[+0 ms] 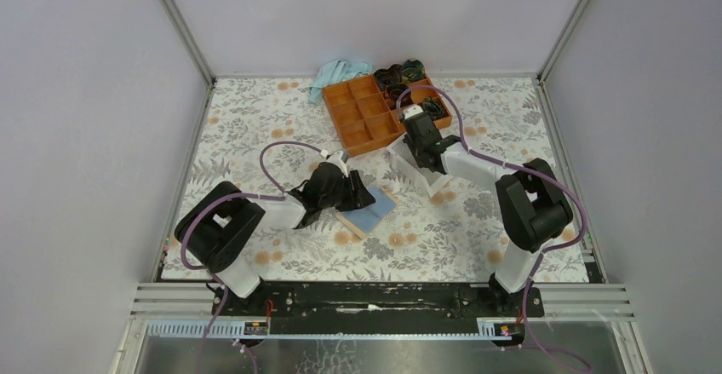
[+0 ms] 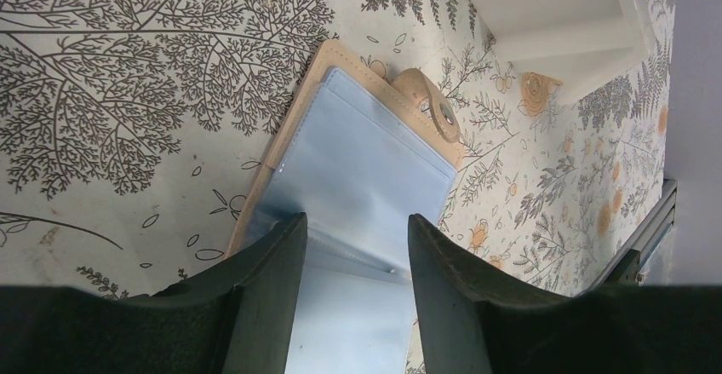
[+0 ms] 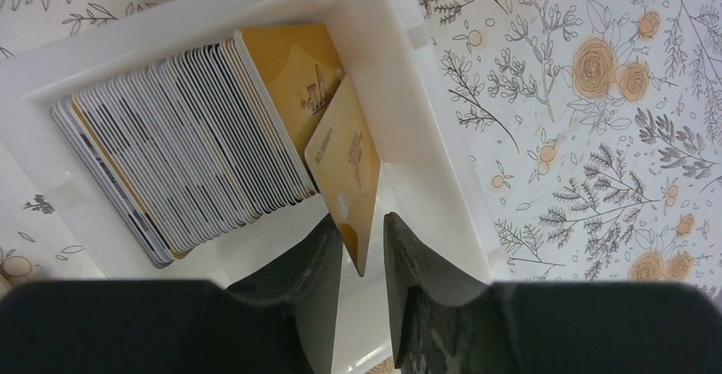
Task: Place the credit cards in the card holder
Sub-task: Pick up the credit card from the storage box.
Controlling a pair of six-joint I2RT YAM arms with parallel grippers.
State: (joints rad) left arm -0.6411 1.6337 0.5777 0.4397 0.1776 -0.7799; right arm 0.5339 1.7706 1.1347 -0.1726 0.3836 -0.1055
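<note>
Flowered cloth covered the table (image 1: 477,246), and on it lay the card holder (image 1: 368,210), opened flat right beneath my left gripper (image 2: 356,229). That gripper's fingers stood about half spread with nothing caught between them; whether the tips pressed the card holder I could not tell. Beyond the card holder and to its right stood a white box (image 3: 400,93) packed with credit cards (image 3: 187,135), and an orange tray (image 1: 362,114) sat farther off the same way. My right gripper (image 3: 358,238) was down in that box, its fingers narrowed around one gold card (image 3: 345,169) tilted out of the row, with a sliver of gap on one side, so not clamped. To do this well, I judged, I should close squarely on that card's edge, take only the one, and lift straight up before heading for the card holder. It showed tan leather at the rim, a snap tab (image 2: 430,106) on one side, and clear sleeves (image 2: 358,161) that looked pale blue.
</note>
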